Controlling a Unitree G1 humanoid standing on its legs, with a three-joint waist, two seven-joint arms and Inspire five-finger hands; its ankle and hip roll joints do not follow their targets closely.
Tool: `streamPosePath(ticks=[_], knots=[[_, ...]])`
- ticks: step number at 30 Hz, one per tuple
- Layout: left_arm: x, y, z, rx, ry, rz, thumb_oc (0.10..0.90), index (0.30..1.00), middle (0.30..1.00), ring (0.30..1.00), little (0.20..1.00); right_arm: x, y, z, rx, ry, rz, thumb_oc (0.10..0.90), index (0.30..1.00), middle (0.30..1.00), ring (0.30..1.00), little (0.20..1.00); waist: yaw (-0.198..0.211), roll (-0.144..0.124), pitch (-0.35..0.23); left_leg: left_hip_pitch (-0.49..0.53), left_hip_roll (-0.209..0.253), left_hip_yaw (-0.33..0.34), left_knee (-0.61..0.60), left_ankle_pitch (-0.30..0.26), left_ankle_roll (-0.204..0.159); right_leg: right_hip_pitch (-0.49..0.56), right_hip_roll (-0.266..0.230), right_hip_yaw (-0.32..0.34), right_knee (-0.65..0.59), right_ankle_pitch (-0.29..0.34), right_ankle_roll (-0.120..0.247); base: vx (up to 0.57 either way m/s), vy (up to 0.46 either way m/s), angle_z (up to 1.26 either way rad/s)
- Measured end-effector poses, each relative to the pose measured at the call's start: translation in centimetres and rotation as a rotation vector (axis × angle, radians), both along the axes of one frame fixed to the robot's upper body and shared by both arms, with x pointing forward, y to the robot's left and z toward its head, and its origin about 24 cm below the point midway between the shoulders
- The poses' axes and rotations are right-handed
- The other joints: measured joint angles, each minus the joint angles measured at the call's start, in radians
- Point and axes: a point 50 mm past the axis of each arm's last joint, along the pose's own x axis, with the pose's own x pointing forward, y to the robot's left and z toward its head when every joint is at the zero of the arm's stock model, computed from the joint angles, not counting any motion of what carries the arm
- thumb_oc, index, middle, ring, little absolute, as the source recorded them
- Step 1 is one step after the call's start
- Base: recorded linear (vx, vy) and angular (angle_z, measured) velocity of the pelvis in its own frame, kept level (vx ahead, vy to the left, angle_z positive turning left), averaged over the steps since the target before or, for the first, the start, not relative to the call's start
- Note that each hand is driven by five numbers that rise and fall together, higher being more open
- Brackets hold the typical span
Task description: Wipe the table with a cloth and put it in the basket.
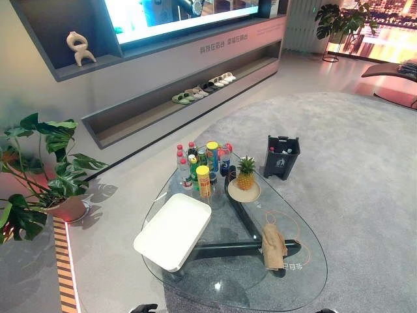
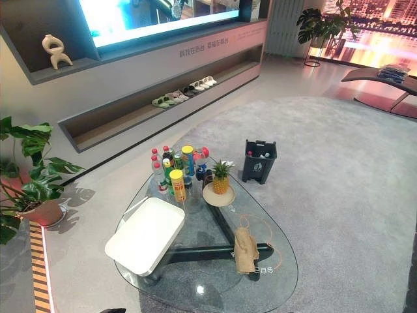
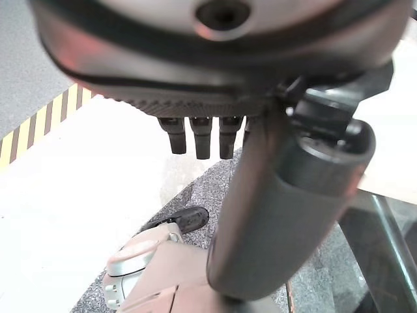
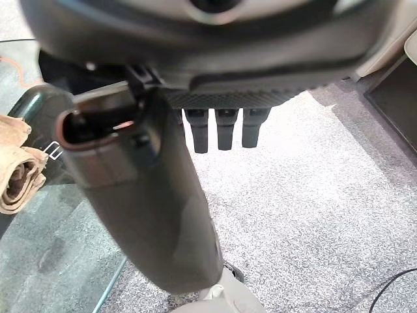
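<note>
On the oval glass table (image 1: pixel 306 274), the crumpled beige cloth (image 1: pixel 273 246) is lying lengthwise away from the robot, probably nearer the right hand (image 4: pixel 221 130); both hands are hanging relaxed, the left hand (image 3: pixel 202 137) too.

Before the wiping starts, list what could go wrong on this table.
1. The crumpled tan cloth lies near the rounded glass table's right edge; a loose grab might push it off onto the carpet.
2. Wide strokes could topple the cluster of upright bottles and cans or the pineapple on its small plate at the far end.
3. The white rectangular tray covers part of the glass, so that patch may be missed. Both the left hand and right hand hang open, off the table.
</note>
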Motion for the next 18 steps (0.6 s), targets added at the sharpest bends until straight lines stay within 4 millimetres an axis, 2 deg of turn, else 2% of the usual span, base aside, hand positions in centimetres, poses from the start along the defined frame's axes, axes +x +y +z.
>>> streamPosePath(ticks=[18], knots=[[0.00,0.04,0.01,0.000,-0.002,0.006,0.800,0.900,0.900,0.900,0.900,-0.01,-0.01,0.00,0.000,0.000,0.000,0.800,0.900,0.900,0.900,0.900,0.000,0.000,0.000,0.000,0.000,0.001,0.000,0.000,0.000,0.000,0.000,0.001,0.000,0.000,0.000,0.00,0.000,0.00]])
